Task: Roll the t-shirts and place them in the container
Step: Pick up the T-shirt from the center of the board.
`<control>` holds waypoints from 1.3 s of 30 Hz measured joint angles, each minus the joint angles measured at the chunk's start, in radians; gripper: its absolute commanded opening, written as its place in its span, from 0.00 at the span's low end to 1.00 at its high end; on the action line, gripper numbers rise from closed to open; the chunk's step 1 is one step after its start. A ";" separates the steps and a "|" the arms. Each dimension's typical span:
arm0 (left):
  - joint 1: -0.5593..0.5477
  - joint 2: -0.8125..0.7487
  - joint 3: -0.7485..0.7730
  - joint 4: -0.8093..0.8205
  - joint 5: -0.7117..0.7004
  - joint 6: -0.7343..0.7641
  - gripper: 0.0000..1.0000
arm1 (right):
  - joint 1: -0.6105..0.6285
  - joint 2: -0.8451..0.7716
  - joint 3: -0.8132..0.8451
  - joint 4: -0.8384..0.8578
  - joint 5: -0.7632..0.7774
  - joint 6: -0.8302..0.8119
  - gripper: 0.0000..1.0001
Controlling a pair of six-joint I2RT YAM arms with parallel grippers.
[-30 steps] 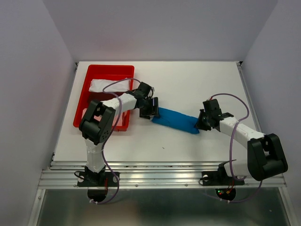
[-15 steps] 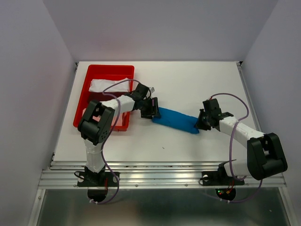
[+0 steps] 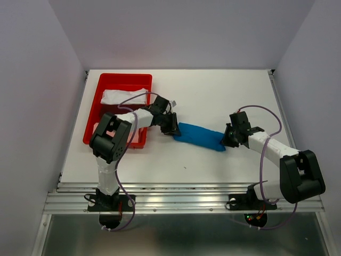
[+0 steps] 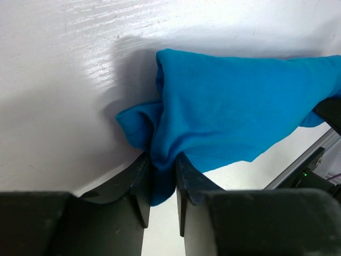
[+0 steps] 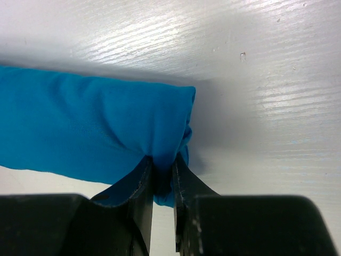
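left end effector (image 4: 162, 164) on blue t-shirt (image 4: 234, 101) end

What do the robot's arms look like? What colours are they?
Both the left arm and right arm have white-wrapped sections joined by chunky black joints. A thin purple cable loops along each. The left end effector and right end effector are black, each with two flat fingers.

Far end of blue t-shirt (image 4: 229, 106) in right end effector

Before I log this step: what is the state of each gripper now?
Left gripper: closed on the blue t-shirt.
Right gripper: closed on the same blue t-shirt.
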 measured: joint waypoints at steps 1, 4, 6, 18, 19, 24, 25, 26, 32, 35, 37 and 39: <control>0.000 0.000 0.000 0.000 0.001 -0.002 0.26 | 0.000 0.000 0.000 0.000 0.000 0.000 0.01; 0.000 0.000 0.000 0.000 0.005 -0.007 0.06 | 0.000 0.000 0.000 0.000 0.000 0.000 0.01; 0.000 0.000 0.000 0.000 0.008 -0.012 0.00 | 0.000 0.000 0.000 0.000 0.000 0.000 0.01; -0.001 0.003 0.123 -0.122 -0.060 -0.003 0.00 | -0.001 0.000 0.008 0.003 -0.039 0.004 0.01; -0.001 0.002 0.140 -0.135 -0.073 0.000 0.00 | -0.001 0.000 0.012 0.005 -0.052 0.007 0.01; 0.002 -0.006 0.227 -0.213 -0.142 0.023 0.00 | -0.001 0.006 0.079 0.007 -0.103 0.023 0.01; 0.009 -0.013 0.246 -0.230 -0.157 0.031 0.00 | -0.001 0.010 0.096 0.008 -0.111 0.024 0.01; 0.013 -0.018 0.261 -0.245 -0.163 0.036 0.00 | 0.000 0.017 0.119 0.011 -0.119 0.027 0.01; 0.080 -0.051 0.391 -0.327 -0.202 0.085 0.00 | 0.039 0.086 0.243 0.037 -0.136 0.042 0.01; 0.116 -0.063 0.441 -0.352 -0.216 0.105 0.00 | 0.071 0.127 0.309 0.055 -0.140 0.047 0.01; 0.149 -0.076 0.468 -0.377 -0.222 0.119 0.00 | 0.090 0.155 0.356 0.062 -0.140 0.053 0.01; 0.192 -0.091 0.484 -0.389 -0.206 0.133 0.00 | 0.106 0.192 0.411 0.081 -0.139 0.060 0.01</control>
